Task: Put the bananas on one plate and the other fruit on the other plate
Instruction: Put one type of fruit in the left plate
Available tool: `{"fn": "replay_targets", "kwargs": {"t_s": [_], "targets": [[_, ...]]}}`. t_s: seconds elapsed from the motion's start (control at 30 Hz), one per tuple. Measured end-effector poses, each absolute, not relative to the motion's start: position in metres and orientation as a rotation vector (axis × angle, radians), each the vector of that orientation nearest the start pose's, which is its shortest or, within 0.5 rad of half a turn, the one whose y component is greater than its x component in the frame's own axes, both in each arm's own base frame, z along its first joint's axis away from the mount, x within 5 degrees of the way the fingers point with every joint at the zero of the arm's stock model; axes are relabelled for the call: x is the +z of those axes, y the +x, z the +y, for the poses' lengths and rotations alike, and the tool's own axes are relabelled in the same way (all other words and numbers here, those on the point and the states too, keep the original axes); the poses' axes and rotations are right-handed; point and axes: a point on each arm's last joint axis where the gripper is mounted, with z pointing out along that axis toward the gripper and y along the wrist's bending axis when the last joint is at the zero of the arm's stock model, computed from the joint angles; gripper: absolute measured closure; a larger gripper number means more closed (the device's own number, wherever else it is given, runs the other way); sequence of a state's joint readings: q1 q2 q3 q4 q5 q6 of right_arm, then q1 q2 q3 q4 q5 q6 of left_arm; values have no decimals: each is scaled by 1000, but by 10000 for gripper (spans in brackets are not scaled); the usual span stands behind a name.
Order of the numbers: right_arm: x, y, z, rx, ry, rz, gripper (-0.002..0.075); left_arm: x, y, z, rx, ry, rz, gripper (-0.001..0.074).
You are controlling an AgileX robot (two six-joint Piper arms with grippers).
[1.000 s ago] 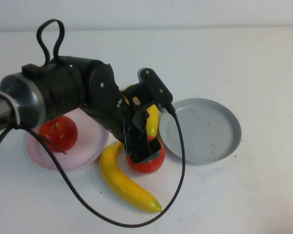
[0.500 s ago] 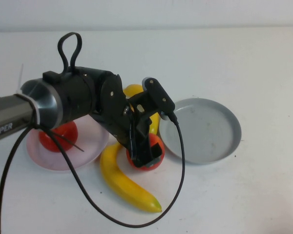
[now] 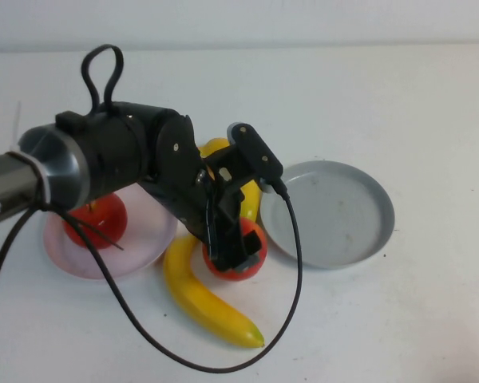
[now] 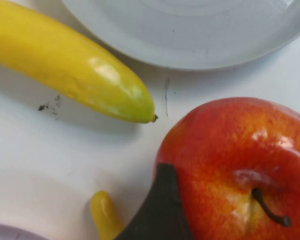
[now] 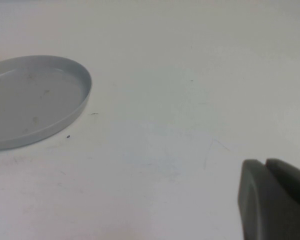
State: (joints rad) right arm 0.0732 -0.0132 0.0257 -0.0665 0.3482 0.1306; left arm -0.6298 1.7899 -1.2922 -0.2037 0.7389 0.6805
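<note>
My left gripper reaches over the table's middle and is shut on a red apple between the two plates. In the left wrist view one dark finger presses on this apple's side. The other apple lies on the pink plate. One banana lies in front of the held apple. The other banana lies behind it, partly hidden by the arm, next to the grey plate, which holds nothing. My right gripper is shut and empty above bare table, off to the side of the grey plate.
The left arm's black cable loops down over the table in front of the fruit. The white table is bare to the right of and behind the grey plate.
The left arm has shifted slightly over the apple, and the apple has moved a little to the left with the gripper. Bananas, plates and the other apple have not moved.
</note>
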Motion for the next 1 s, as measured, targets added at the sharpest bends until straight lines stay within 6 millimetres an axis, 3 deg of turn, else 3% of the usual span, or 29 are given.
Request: {"fn": "replay_targets", "kwargs": {"t_s": [0.17,0.43,0.8,1.0], "targets": [[174,53,2,78,11,1844,742,257,297,-211,-227,1287,2327,155],[174,53,2,78,11,1844,742,262,331,-149,-79,890,2476,155],[174,53,2,78,11,1844,743,232,350,-142,-18,876,2521,155],[174,53,2,78,11,1844,743,230,352,-139,26,856,2531,139]]}}
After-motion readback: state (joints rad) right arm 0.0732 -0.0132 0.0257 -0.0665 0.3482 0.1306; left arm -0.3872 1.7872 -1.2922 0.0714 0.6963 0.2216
